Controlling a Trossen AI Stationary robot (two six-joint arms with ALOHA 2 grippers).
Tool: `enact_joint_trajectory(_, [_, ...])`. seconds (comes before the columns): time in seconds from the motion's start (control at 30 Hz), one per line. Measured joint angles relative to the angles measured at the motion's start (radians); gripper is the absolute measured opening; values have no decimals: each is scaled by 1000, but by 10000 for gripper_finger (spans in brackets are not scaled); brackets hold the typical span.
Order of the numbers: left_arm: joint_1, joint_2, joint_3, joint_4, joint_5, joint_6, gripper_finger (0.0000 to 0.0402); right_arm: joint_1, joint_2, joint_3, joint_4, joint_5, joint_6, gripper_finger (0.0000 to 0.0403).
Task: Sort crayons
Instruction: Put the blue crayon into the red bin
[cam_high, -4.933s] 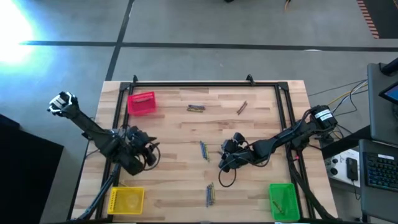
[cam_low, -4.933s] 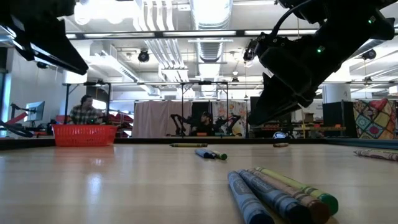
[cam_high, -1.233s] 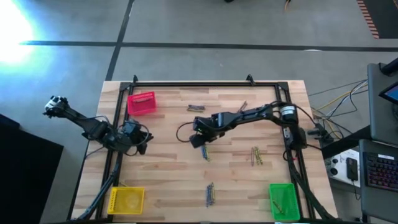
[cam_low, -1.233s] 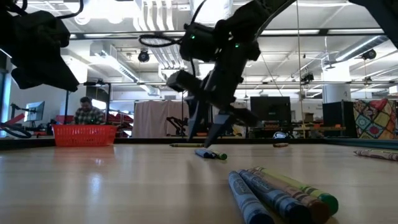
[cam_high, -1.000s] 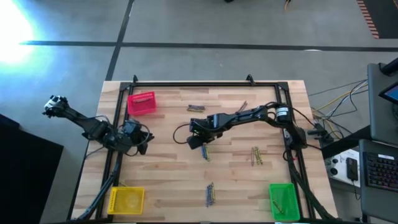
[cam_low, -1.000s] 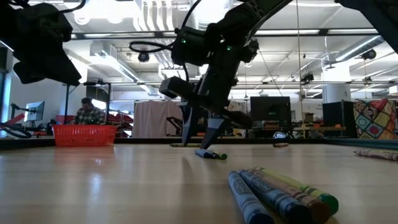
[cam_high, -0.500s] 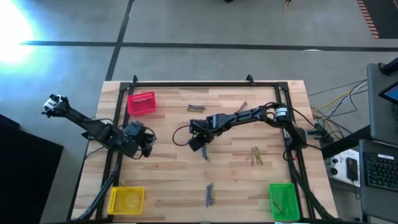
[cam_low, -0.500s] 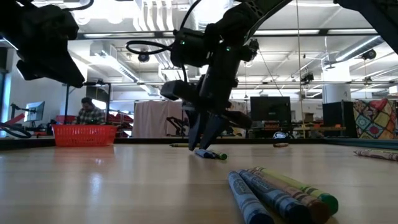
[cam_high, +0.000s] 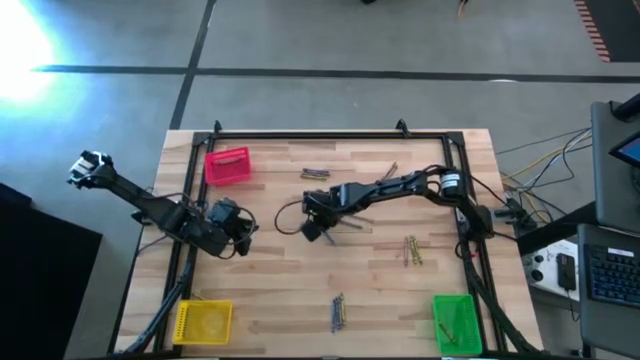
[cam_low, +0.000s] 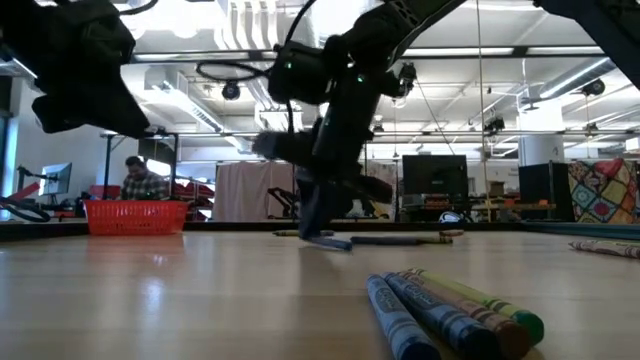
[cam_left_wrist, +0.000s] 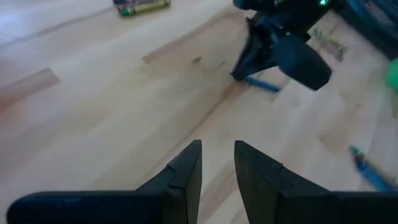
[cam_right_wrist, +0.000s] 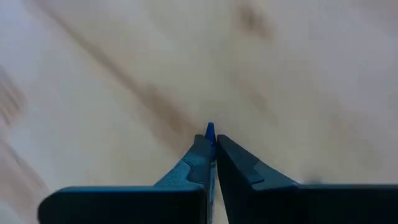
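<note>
With the right gripper (cam_high: 318, 232) clamped on only the tip of a blue crayon (cam_right_wrist: 209, 130) at mid-table, the thin stick may pivot or slip out during lifting; left gripper (cam_left_wrist: 217, 163) waits narrowly parted.

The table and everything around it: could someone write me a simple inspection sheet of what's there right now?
Surface: wooden table with a black frame along its edges.
Job's things: crayons lie in small groups, one near the far edge, one on the right, one near the front; a blue crayon is pinched in the right hand.
Clutter: red bin, yellow bin, green bin at the corners.
Hands: right hand shut on the blue crayon at mid-table; left hand hangs over the table's left side, fingers slightly apart, empty.
Cables: loose wires right of the table.
Surroundings: a seated person in the room behind.
</note>
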Motion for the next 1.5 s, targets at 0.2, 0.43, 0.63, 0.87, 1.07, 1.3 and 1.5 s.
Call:
enact_joint_trajectory(0.2, [12, -11, 29, 3, -107, -7, 78, -22, -129, 22, 168, 35, -57, 13])
enact_joint_trajectory(0.43, [62, -17, 76, 26, -201, 50, 124, -51, -228, 19, 329, 23, -172, 13])
enact_joint_trajectory(0.63, [128, 1, 113, 131, -187, 195, 182, -51, -260, 20, 426, -31, -238, 13])
enact_joint_trajectory(0.87, [208, 42, 160, 298, -81, 405, 200, -41, -270, 20, 519, -81, -241, 13])
enact_joint_trajectory(1.07, [267, 90, 200, 336, 32, 428, 193, -31, -274, 20, 536, -93, -248, 13])
enact_joint_trajectory(1.3, [321, 160, 220, 417, 232, 520, 185, -18, -274, 20, 536, -93, -270, 13])
enact_joint_trajectory(1.5, [348, 214, 239, 422, 237, 506, 135, -19, -274, 20, 536, -91, -285, 13])
